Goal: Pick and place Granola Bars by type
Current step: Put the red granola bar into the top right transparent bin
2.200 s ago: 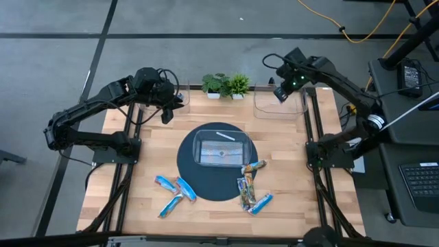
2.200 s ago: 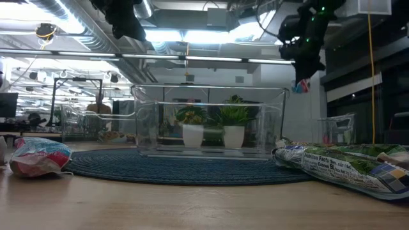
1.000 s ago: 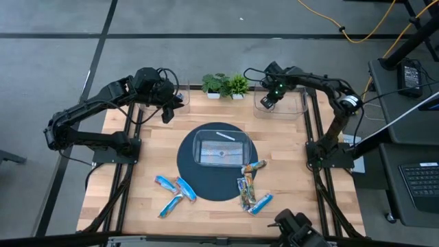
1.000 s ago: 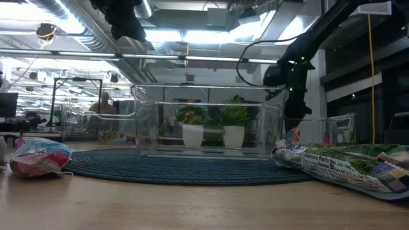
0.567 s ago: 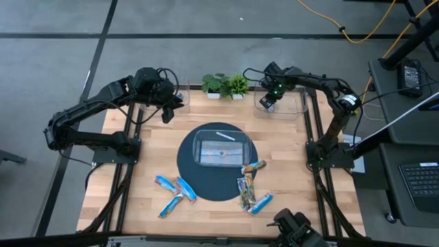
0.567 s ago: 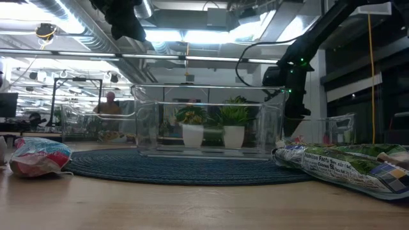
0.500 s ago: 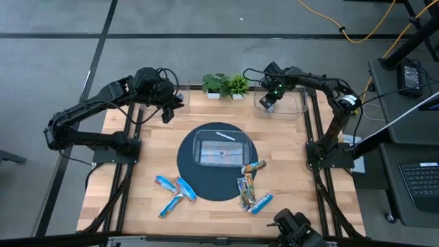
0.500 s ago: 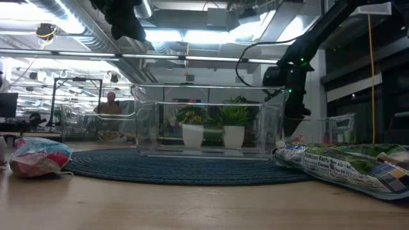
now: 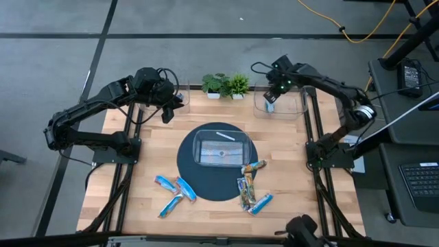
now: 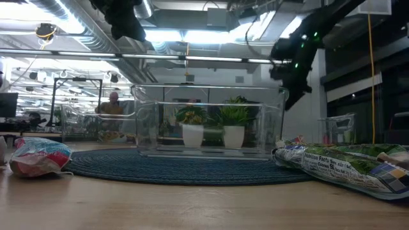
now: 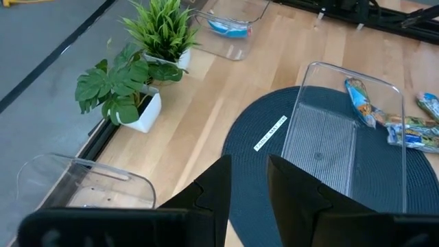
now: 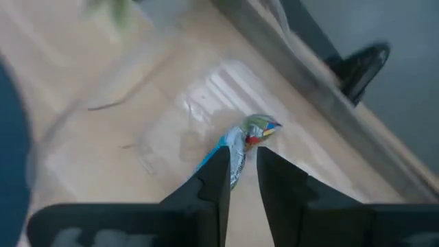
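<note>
Grey floor surrounds the pale wooden counter point(image 9: 144, 171). At about one o'clock the right gripper point(image 9: 269, 100) hangs over a clear bin point(image 9: 293, 104), fingers slightly parted and empty; a blue granola bar point(image 12: 236, 154) lies in the bin below it. At eleven o'clock the left gripper point(image 9: 167, 113) waits, narrowly parted, holding nothing. At centre a round dark mat point(image 9: 188, 171) carries a clear container point(image 9: 221, 150). More granola bars point(image 9: 175, 192) lie scattered near six o'clock. Two potted plants point(image 9: 226, 86) stand at twelve.

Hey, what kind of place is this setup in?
Probably a robotics lab or workshop: two arms fixed to a wooden table, bare ceiling pipes, and a desk with a keyboard alongside.
</note>
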Controlling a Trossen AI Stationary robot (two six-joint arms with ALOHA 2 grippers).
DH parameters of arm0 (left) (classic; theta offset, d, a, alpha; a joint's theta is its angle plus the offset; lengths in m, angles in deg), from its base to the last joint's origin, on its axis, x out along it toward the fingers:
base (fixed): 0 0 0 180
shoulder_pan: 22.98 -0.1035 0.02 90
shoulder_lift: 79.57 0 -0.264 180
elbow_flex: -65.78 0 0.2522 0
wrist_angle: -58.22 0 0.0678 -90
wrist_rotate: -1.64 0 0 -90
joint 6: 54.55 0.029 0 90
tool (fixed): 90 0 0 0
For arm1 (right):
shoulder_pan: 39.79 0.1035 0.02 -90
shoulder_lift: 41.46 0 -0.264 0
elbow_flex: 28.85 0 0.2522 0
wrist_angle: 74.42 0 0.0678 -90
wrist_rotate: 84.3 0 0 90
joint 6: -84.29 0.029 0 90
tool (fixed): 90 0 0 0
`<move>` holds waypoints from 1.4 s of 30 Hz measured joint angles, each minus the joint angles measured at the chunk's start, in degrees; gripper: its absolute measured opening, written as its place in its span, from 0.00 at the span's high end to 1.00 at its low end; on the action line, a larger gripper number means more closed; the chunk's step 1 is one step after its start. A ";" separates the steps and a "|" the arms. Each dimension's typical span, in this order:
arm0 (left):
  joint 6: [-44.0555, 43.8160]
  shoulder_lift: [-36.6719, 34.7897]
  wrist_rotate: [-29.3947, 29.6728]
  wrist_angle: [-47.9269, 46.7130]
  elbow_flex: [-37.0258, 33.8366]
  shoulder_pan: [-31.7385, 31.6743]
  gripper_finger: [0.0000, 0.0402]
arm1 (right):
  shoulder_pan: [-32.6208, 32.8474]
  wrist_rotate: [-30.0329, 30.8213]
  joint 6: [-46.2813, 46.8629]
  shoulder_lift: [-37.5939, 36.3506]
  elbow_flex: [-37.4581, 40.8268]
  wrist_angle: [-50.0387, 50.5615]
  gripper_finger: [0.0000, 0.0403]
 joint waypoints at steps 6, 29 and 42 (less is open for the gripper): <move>0.53 0.00 -3.38 -5.51 0.00 3.83 0.79 | 3.87 -5.48 -3.45 -9.86 0.00 0.45 0.81; -11.57 0.00 -3.80 -11.46 -15.24 30.61 0.79 | 31.92 -20.98 -14.44 -30.95 -0.02 -0.97 0.81; -26.62 0.02 -3.76 -5.22 -26.80 43.03 0.79 | 35.86 -17.88 -11.83 -30.78 -0.02 -2.37 0.81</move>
